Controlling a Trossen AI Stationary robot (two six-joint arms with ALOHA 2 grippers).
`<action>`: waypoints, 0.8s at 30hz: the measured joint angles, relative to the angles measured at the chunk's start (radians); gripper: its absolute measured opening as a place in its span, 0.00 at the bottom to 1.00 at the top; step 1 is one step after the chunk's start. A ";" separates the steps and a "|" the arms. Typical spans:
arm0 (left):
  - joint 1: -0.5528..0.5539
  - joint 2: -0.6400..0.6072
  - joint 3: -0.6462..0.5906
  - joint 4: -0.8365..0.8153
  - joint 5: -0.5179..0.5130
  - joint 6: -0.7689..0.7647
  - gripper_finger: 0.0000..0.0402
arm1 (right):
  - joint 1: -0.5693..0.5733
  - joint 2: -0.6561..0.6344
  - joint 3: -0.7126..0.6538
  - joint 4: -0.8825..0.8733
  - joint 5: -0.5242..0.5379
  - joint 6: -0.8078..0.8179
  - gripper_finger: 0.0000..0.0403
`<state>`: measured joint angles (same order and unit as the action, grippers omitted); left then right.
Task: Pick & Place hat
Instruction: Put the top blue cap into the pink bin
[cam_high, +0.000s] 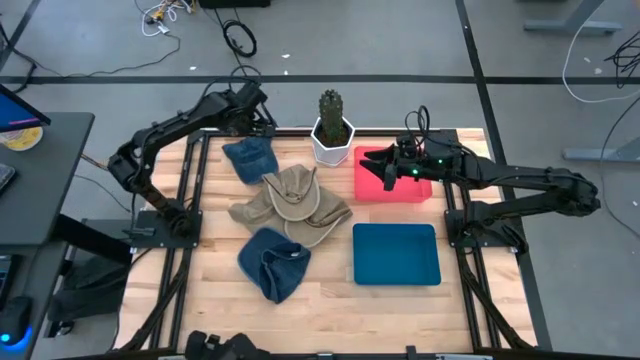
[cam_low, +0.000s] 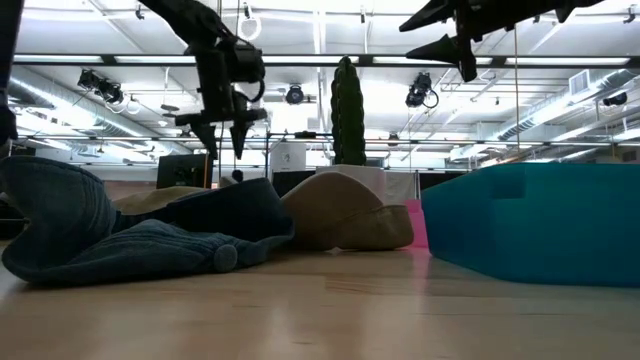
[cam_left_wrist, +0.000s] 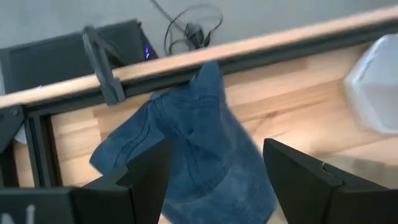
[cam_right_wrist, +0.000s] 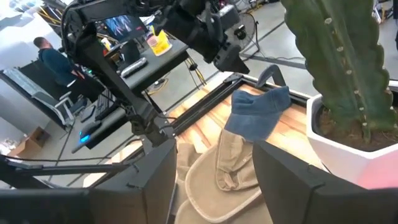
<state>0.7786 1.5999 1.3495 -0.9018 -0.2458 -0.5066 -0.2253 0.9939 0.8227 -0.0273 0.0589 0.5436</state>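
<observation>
High view is showing three hats lying on the wooden worktop (cam_high: 200, 290): a blue denim hat (cam_high: 250, 157) at the far side, a tan hat (cam_high: 292, 205) in the middle, and a second denim hat (cam_high: 272, 262) nearer the front. The left gripper (cam_high: 262, 121) is hovering above the far denim hat with its jaws standing open and holding nothing. The right gripper (cam_high: 375, 164) is hanging over the pink tray (cam_high: 376, 186), its jaws parted and empty. A potted cactus (cam_high: 332, 126) is standing between the two grippers, just beside the pink tray. A teal tray (cam_high: 396, 254) is sitting in front of the pink one.
</observation>
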 joint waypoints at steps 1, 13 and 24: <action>0.000 0.013 0.000 -0.003 0.000 0.001 0.64 | 0.000 0.000 0.000 0.001 0.000 0.001 0.53; -0.002 0.188 0.000 -0.007 0.010 0.001 0.64 | 0.000 0.000 0.000 0.032 0.000 -0.001 0.53; -0.003 0.259 0.000 0.034 0.014 0.005 0.59 | 0.000 0.000 0.000 0.035 0.000 -0.001 0.53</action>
<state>0.7757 1.8586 1.3491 -0.8677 -0.2319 -0.5017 -0.2253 0.9939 0.8227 0.0074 0.0592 0.5423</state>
